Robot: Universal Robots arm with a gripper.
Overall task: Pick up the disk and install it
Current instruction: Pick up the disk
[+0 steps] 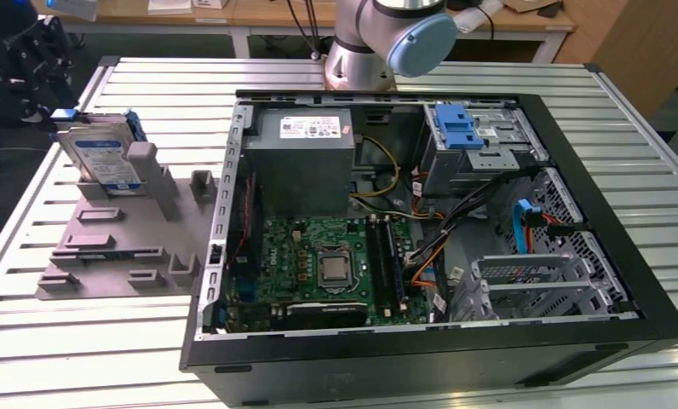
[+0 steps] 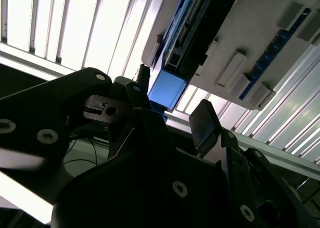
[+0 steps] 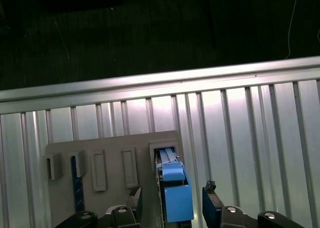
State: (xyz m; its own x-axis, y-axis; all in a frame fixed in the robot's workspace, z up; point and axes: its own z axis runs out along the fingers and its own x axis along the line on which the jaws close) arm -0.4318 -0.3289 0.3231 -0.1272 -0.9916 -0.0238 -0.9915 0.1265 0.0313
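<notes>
Noted end effector [image 3: 172, 200] spread open, gripping nothing, fingers [image 3: 212, 208] flanking the disk [image 3: 176, 188] with a gap on each side. Found disk standing upright in grey holder [image 1: 112, 247] on slatted counter [image 1: 77, 341], at the exterior view's left. Logged open computer case [image 1: 430, 221] beside holder, toward exterior view's right.

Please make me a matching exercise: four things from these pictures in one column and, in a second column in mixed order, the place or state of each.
1 disk
2 gripper
3 power-supply box
4 circuit board

A green, lying flat inside the open case
B standing upright in the grey holder, outside the case
C grey, with a white sticker
D open, either side of the disk

Pairs: 1-B, 2-D, 3-C, 4-A
</notes>
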